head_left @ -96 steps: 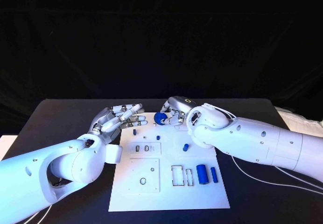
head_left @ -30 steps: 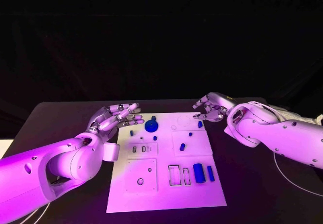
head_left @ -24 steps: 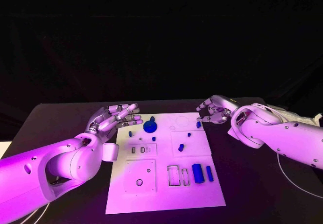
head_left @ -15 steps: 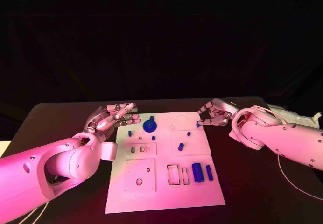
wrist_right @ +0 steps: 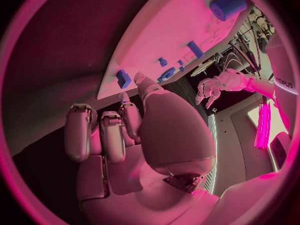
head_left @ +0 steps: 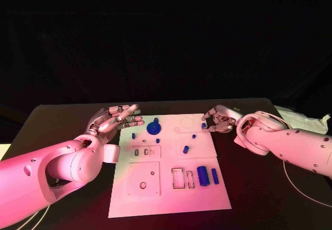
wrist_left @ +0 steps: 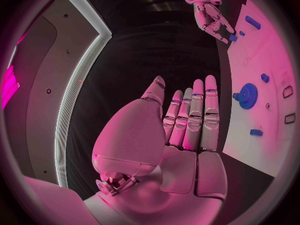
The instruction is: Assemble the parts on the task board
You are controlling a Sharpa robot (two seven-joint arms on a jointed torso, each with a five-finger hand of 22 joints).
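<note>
Robot hand, right (head_left: pixel 217 120), maybe touching small blue part (head_left: pixel 204 126) at board edge (head_left: pixel 222 191).

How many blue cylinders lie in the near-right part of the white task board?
2: a thick blue cylinder beside the rectangular slots, and a thin blue rod just right of it. None looks hidden there.

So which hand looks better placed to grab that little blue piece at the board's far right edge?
The right hand: its fingertips sit beside that blue piece, while the left hand hovers open off the board's other side.

left hand (head_left: pixel 111 120): fingers spread, empty | right hand (head_left: pixel 217 120): fingers curled
</note>
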